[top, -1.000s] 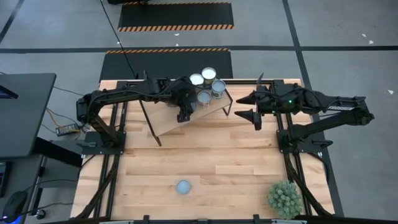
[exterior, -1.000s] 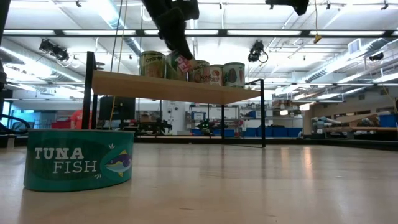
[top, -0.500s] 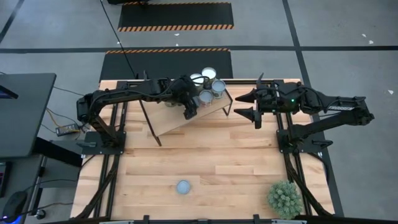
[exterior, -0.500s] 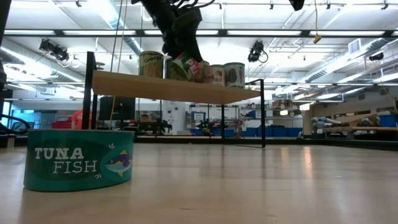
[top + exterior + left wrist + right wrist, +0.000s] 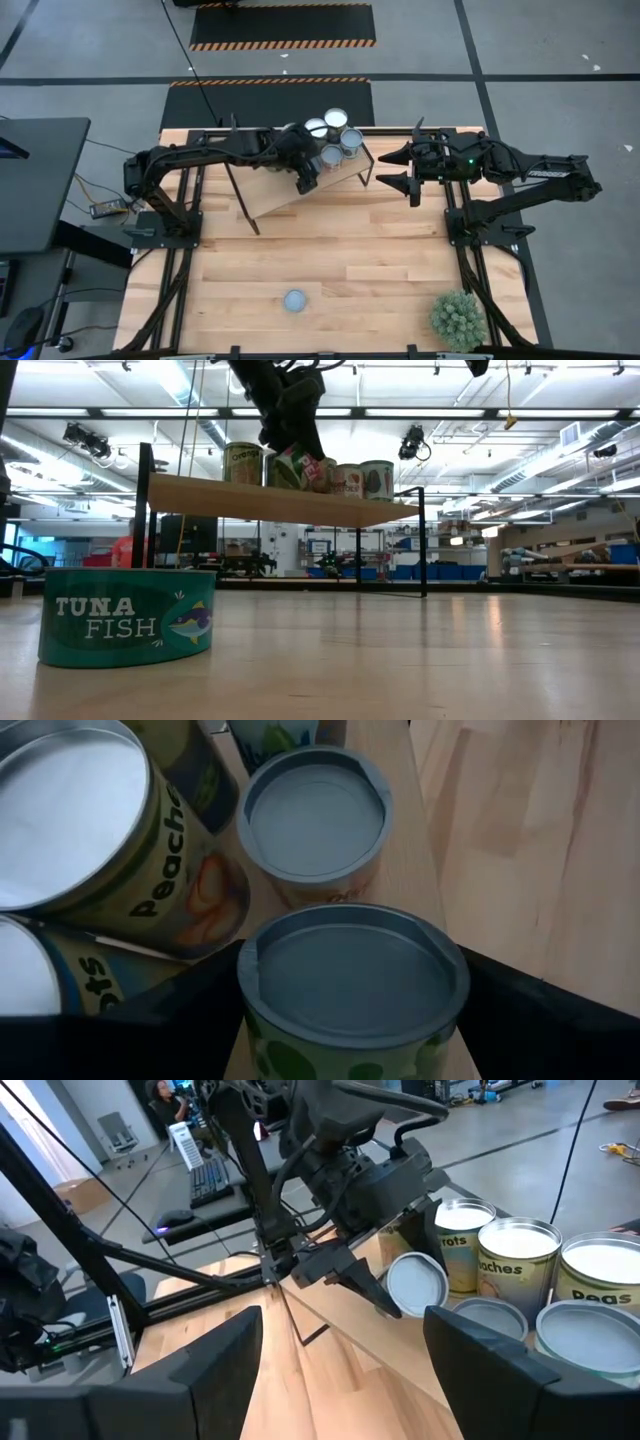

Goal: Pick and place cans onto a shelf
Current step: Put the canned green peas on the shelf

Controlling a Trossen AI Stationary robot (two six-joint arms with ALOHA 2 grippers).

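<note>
The wooden shelf (image 5: 285, 192) stands tilted on thin black legs at the table's far middle; it also shows in the low view (image 5: 280, 500). Several cans stand on its far right part: white-topped ones (image 5: 336, 118) and two grey-topped ones (image 5: 315, 820). My left gripper (image 5: 307, 172) is shut on a grey-topped can (image 5: 350, 980) over the shelf, beside those cans. My right gripper (image 5: 400, 172) hangs open and empty just right of the shelf. A teal tuna can (image 5: 294, 300) rests on its flat bottom on the table near the front. My left gripper pinches the grey-topped can between its two fingers (image 5: 520, 1010), one on each side of the wall just below the top rim (image 5: 255, 1040). The fingers come from above, slanting. The can is tilted (image 5: 415, 1285); whether its bottom edge touches the shelf I cannot tell.
A green spiky plant (image 5: 458, 318) stands at the table's near right corner. The shelf's black legs (image 5: 243, 195) reach down to the table. The tuna can fills the low view's left foreground (image 5: 127, 615). Bare wood lies between the shelf and the table's near edge.
My left gripper has gone a little toward the table's right edge, bringing the held can closer to the standing cans; the can has tipped more. In the last half second it has kept still.
</note>
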